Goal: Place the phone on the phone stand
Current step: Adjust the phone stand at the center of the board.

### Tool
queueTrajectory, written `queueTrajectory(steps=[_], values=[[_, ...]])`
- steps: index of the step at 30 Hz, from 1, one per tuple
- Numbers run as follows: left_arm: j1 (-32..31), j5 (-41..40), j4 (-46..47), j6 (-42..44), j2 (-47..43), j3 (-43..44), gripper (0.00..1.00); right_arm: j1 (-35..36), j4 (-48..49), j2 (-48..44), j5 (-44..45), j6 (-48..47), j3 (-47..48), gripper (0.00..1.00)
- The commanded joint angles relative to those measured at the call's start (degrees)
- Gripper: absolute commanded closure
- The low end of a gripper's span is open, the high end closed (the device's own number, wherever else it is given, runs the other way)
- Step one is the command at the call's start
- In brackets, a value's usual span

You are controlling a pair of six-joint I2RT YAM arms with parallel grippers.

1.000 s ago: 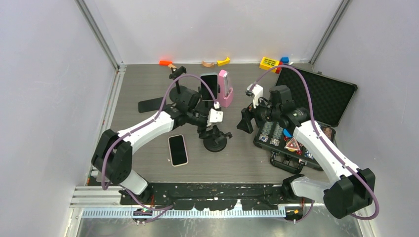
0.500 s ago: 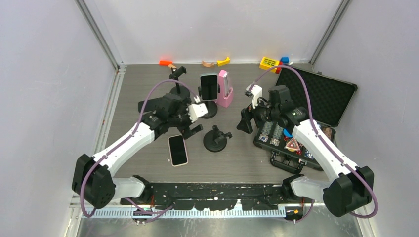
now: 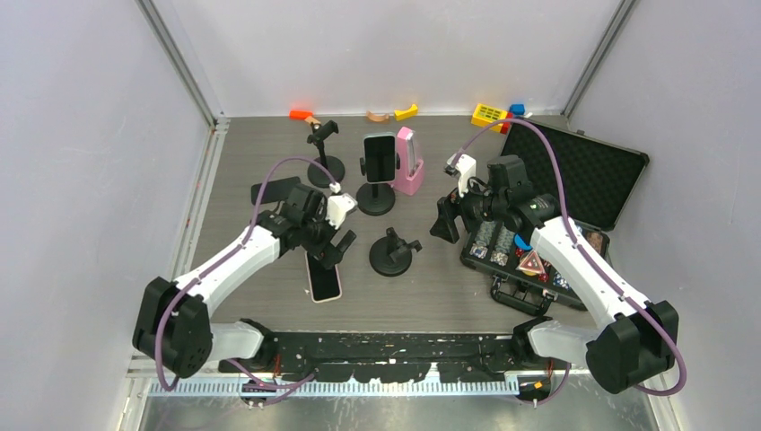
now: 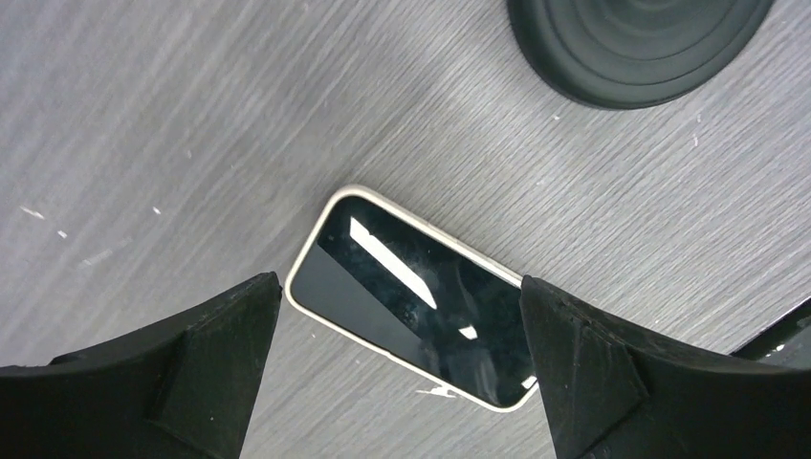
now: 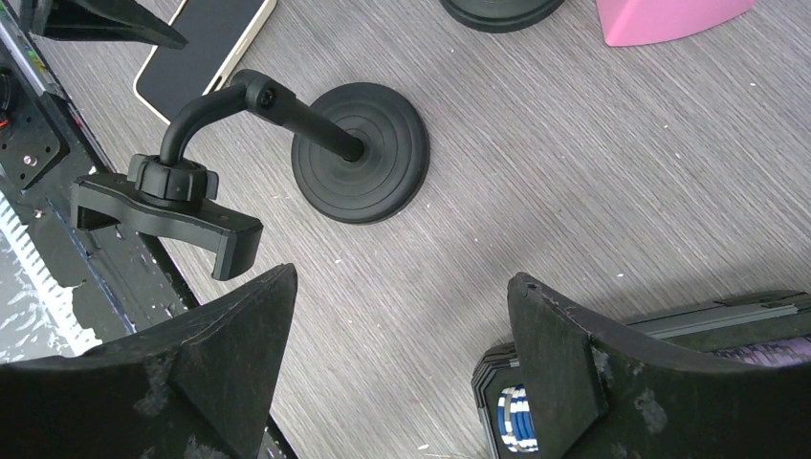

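Note:
A cream-edged phone [image 3: 326, 284] lies flat, screen up, on the grey table. My left gripper [image 3: 334, 250] hovers just above its far end, open and empty; in the left wrist view the phone [image 4: 421, 301] lies between and below my spread fingers [image 4: 191, 373]. An empty black stand [image 3: 392, 252] with a round base and a clamp arm stands right of the phone. The right wrist view shows it [image 5: 359, 153] with its clamp [image 5: 172, 210] tilted low. My right gripper [image 3: 446, 220] is open and empty, right of that stand.
A taller stand [image 3: 376, 193] at the back holds another phone [image 3: 380, 157], beside a pink block [image 3: 410, 162]. A thin empty stand [image 3: 323, 148] and a dark phone [image 3: 274, 190] are to the left. An open black case [image 3: 574, 171] with small parts sits right. Small toys line the back wall.
My left gripper has pulled back from the stands at the middle and moved near and left, coming down over the flat cream-edged phone. The right arm has not moved.

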Motion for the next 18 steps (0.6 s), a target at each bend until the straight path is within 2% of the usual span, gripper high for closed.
queueTrajectory(steps=[1, 10, 18], values=[[2.7, -0.5, -3.9, -7.3, 4.2, 2.2, 0.00, -0.4, 1.0, -0.1, 0.3, -1.0, 0.9, 0.14], [4.8, -3.0, -7.6, -10.7, 12.0, 7.4, 0.00, -0.3, 0.9, 0.7, 0.9, -1.4, 0.9, 0.14], [7.9, 2.4, -12.3, -12.5, 17.9, 13.0, 0.00, -0.3, 0.8, 1.6, 1.2, -1.9, 0.9, 0.14]])
